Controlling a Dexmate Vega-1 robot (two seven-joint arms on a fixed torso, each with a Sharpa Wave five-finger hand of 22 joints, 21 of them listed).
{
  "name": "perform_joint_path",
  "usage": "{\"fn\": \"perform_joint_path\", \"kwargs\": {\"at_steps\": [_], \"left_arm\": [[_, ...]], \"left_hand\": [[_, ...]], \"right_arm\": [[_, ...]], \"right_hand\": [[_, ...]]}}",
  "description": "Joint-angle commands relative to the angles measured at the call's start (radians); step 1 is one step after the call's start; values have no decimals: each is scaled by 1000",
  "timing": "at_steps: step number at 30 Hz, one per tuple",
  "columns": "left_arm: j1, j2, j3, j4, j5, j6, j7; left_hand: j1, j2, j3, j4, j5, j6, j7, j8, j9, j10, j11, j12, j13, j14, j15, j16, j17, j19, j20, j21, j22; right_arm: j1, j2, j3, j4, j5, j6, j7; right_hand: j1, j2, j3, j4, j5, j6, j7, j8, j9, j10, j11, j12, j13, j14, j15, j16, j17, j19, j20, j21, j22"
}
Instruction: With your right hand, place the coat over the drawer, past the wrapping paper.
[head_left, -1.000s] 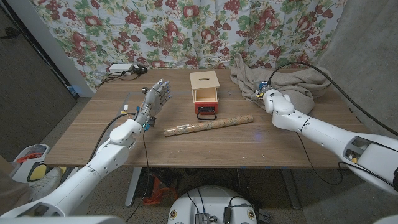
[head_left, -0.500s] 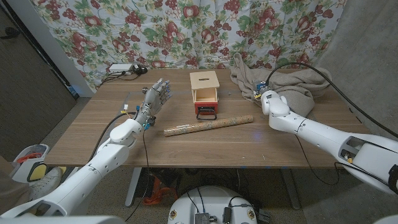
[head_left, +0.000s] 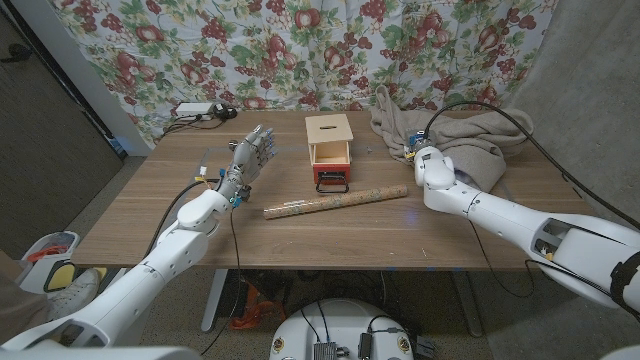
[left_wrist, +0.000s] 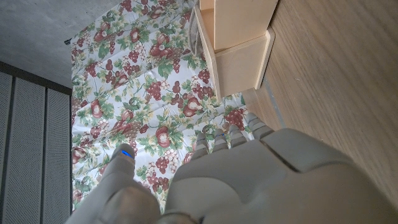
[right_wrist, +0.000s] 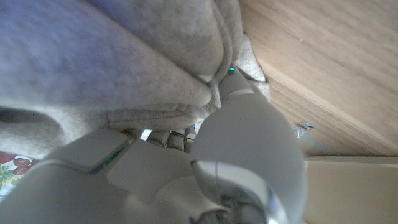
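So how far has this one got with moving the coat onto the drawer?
Early stage. Nothing is placed yet: the coat lies heaped at the table's far right, apart from the drawer. In hand: the right hand is at the coat's edge, fingers in the fabric in the right wrist view, though a firm grip can't be confirmed. Left: lifting it and draping it over the drawer, beyond the wrapping paper. The left hand waits open.

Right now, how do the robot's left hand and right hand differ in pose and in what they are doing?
The left hand is raised above the table with fingers spread and holds nothing; the right hand is at the edge of the coat, its fingers in the grey fabric. The left hand is to the left of the drawer, the right hand to its right. Both are beyond the wrapping paper.
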Motion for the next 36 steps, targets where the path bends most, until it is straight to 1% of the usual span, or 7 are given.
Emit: {"fn": "perform_joint_path", "kwargs": {"at_steps": [1,10,22,25,27,30,36], "left_arm": [[-5,-4,4,0,4,5,4],[-3,-3,4,-4,6,8,9],[0,-4,3,-5,5,4,10],[-1,-5,3,-3,3,3,8],[-1,-6,4,-2,3,2,7],[0,-5,3,-3,3,3,8],[1,-4,1,0,1,0,4]], "left_hand": [[-5,-1,-3,0,7,2,-3,6,3,1,0,1,1,-73,2,4,1,-2,2,2,3],[-5,-1,-3,0,7,2,-3,6,3,2,1,1,1,-71,2,5,1,-2,3,2,3],[-6,0,-4,0,7,5,-3,6,3,5,2,2,1,-71,4,5,1,-1,1,2,3],[-6,0,-4,0,7,6,-4,7,3,6,3,2,1,-70,3,5,1,0,1,2,3],[-6,0,-4,0,7,7,-4,7,3,6,3,2,1,-69,4,6,1,0,1,2,3],[-6,0,-4,0,7,7,-3,7,3,5,3,2,1,-70,4,5,1,0,1,2,3],[-6,0,-5,0,7,8,-5,7,3,5,3,2,1,-70,5,5,1,0,2,2,3]], "right_arm": [[15,24,-24,39,22,-51,-22],[43,39,-50,74,39,-46,-17],[45,42,-50,76,68,-44,-50],[48,42,-51,77,75,-48,-46],[50,48,-54,84,75,-56,-52],[45,55,-44,87,87,-66,-74],[44,56,-40,87,109,-63,-89]], "right_hand": [[22,8,-1,5,-1,51,-3,16,8,44,-28,43,33,68,-89,35,66,366,-162,15,11],[2,78,-10,35,19,133,-25,11,-6,52,-71,164,164,84,-119,102,174,376,-163,37,23],[-10,112,77,86,88,347,-113,34,-5,50,-124,451,506,147,-171,135,301,374,-177,108,56],[6,99,100,72,109,402,-119,50,6,79,-126,506,563,184,-171,148,324,400,-181,137,60],[28,69,92,34,118,439,-126,63,18,95,-132,536,596,212,-185,167,349,425,-193,162,62],[46,53,78,10,113,512,-149,98,42,147,-151,573,617,281,-219,193,382,468,-224,208,72],[66,39,52,5,85,600,-162,167,106,197,-168,618,644,377,-223,209,429,487,-237,284,113]]}}
